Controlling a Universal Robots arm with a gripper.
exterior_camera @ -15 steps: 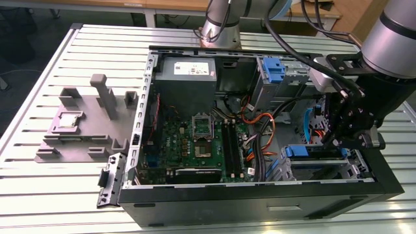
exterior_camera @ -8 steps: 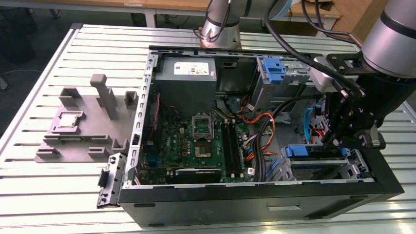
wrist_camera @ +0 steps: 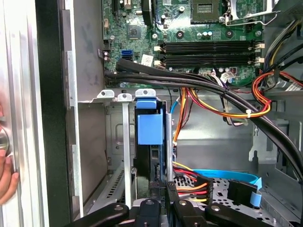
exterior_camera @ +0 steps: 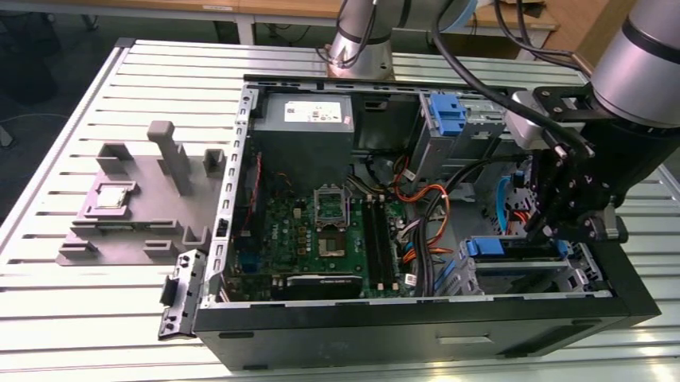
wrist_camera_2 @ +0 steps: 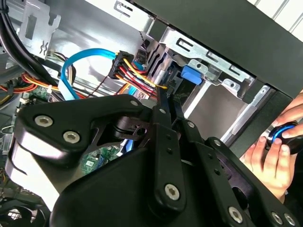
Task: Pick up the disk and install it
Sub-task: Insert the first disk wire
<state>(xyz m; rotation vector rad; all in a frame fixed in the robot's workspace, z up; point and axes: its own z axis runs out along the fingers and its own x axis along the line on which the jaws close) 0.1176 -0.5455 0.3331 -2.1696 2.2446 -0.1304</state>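
Observation:
The disk (exterior_camera: 515,248) stands on edge in the drive bay at the exterior view's front right corner of the open computer case (exterior_camera: 425,322). Its blue carrier tab (wrist_camera: 150,127) faces the first wrist view between the bay's metal rails, and the same tab (wrist_camera_2: 191,74) appears in the second wrist view. My gripper (exterior_camera: 537,232) hangs right over that bay. Its two thin black fingers (wrist_camera_2: 163,111) lie close together and point at the end of the disk. The gripper (wrist_camera: 163,188) is shut, with its tips at or just short of the disk's near end.
A motherboard (exterior_camera: 318,231) lies on the case floor, with black, orange and red cables (wrist_camera: 222,104) and a blue ribbon cable (wrist_camera_2: 80,61) beside the bay. Another blue bracket (exterior_camera: 448,111) sits at the case's back. A grey fixture (exterior_camera: 138,207) stands outside the case. A person's hand (wrist_camera_2: 272,156) rests beside the case.

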